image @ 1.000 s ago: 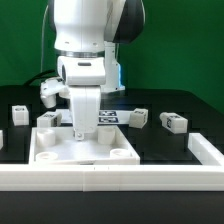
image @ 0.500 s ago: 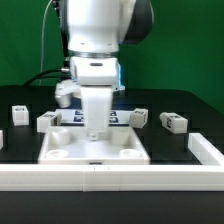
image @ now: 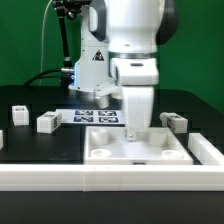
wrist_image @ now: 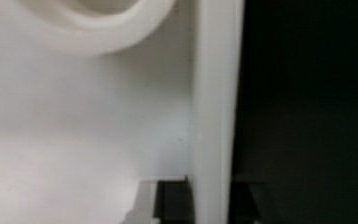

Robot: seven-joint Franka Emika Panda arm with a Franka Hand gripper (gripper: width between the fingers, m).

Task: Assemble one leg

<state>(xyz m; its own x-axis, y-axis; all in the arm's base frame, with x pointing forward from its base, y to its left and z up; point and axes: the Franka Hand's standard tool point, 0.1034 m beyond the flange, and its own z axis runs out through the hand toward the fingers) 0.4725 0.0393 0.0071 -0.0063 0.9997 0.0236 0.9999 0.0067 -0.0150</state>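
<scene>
Seemingly the pincer [image: 135, 128], tips half hidden, clamps the white panel [image: 135, 152] edge.

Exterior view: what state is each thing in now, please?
hand: lowered onto the panel, apparently shut on its edge.
panel: lying flat on the table, corner sockets empty.
legs: loose on the table, none fitted in the panel.
marker board: flat on the table, partly hidden by the arm.

Exterior view low, frontal; wrist view seemingly tight against shared panel [image: 135, 158] [wrist_image: 87, 130].
</scene>
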